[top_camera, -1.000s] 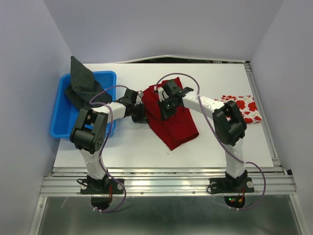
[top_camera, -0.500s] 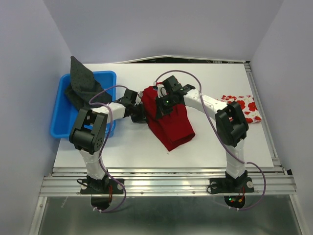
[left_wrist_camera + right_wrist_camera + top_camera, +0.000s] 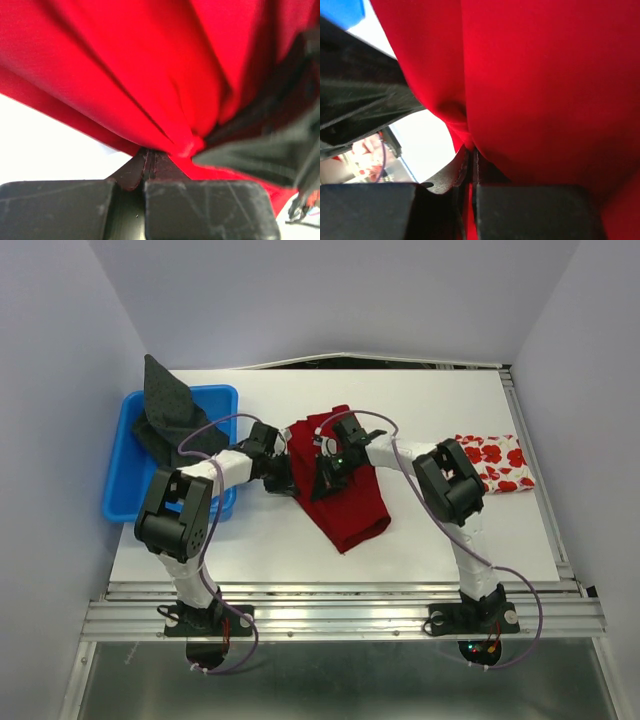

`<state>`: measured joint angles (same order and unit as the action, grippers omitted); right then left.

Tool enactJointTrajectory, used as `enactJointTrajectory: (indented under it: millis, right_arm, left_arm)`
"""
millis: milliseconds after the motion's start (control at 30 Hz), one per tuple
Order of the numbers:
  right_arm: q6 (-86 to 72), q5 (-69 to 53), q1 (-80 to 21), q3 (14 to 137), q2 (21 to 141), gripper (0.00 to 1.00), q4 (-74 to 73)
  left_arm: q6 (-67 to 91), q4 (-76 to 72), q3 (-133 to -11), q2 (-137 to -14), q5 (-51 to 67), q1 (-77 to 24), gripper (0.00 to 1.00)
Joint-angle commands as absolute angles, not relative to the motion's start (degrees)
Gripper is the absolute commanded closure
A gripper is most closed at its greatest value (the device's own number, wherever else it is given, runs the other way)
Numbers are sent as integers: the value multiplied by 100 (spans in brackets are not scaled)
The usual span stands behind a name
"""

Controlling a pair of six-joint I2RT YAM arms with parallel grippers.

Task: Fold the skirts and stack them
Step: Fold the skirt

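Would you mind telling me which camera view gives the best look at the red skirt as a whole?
The top external view: it shows nearly all of the red skirt. The wrist views show only close folds of it, pinched in the left gripper and the right gripper.

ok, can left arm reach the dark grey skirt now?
Likely not yet: left gripper is shut on the red skirt. Once released, nothing blocks the dark grey skirt draped over the blue bin.
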<state>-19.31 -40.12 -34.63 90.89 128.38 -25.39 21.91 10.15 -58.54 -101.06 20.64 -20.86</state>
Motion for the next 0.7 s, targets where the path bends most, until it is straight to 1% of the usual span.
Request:
enactJointTrajectory:
  millis: [0, 100, 133, 167, 200, 233, 267, 300, 333, 400, 467, 500, 600, 667]
  right_arm:
    - [-2083, -3691, -3375, 8982, 13095, 99, -2040]
    - [-2206, -3779, -3313, 9000, 13122, 99, -1952]
    - [-2241, -3771, -3313, 8965, 13105, 99, -1925]
    - [-2241, -3788, -3313, 8939, 13096, 99, -1925]
    - [-2233, -3849, -3313, 8938, 13061, 96, -1934]
    - [-2241, -3963, -3313, 8947, 13008, 88, -1934]
    - [-2224, -4120, -3244, 8973, 12938, 78, -1951]
    - [-2171, -4148, -3243, 9000, 12711, 71, -1960]
    - [-1979, -4192, -3174, 9052, 12578, 57, -2021]
    - [-1654, -4271, -3112, 9367, 12341, 47, -2388]
    - [-1137, -4289, -3111, 9597, 12026, 42, -2836]
    - [-995, -4254, -3111, 9728, 11936, 42, -2935]
    - [-564, -4096, -3059, 9712, 11602, 44, -3172]
    - [-230, -3789, -3059, 9581, 11488, 47, -3408]
  left_arm:
    - [1670, 1695, -6170, -9449, 2329, -2065, 94]
    - [1539, 1924, -6196, -8975, 2347, -2048, 89]
    - [1529, 1968, -6214, -8834, 2329, -2057, 84]
    - [1521, 2073, -6231, -8807, 2294, -2057, 83]
    - [1442, 2144, -6249, -8824, 2259, -2057, 83]
    - [1415, 2205, -6275, -8903, 2233, -2048, 83]
    - [1398, 2232, -6301, -8947, 2224, -2013, 83]
    - [1397, 2224, -6302, -8999, 2232, -1978, 83]
    - [1397, 2137, -6319, -9078, 2337, -1917, 84]
    - [1432, 2013, -6389, -9105, 2408, -1881, 84]
    - [1511, 1777, -6529, -9088, 2382, -1811, 83]
    - [1555, 1706, -6582, -9105, 2330, -1784, 83]
    - [1757, 1643, -6942, -9316, 2066, -1696, 83]
    - [1775, 1678, -7240, -9614, 1899, -1688, 83]
